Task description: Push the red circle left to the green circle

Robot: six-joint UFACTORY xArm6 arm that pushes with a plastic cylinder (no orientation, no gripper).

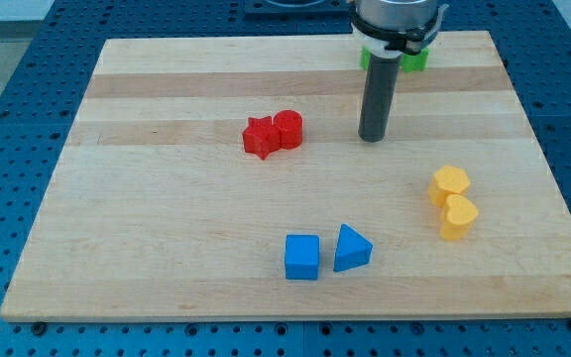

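Note:
The red circle [288,129] sits on the wooden board [167,248], touching a red star-shaped block [260,137] on its left. My tip [371,138] rests on the board well to the right of the red circle, with a clear gap between them. A green block [416,60] shows at the view's top, mostly hidden behind my rod; a sliver of green [363,58] shows on the rod's other side. Its shape cannot be made out.
Two yellow blocks stand at the view's right, a hexagon [448,184] and a rounder one [459,217] below it. A blue cube [302,257] and a blue triangle [351,248] lie side by side near the view's bottom.

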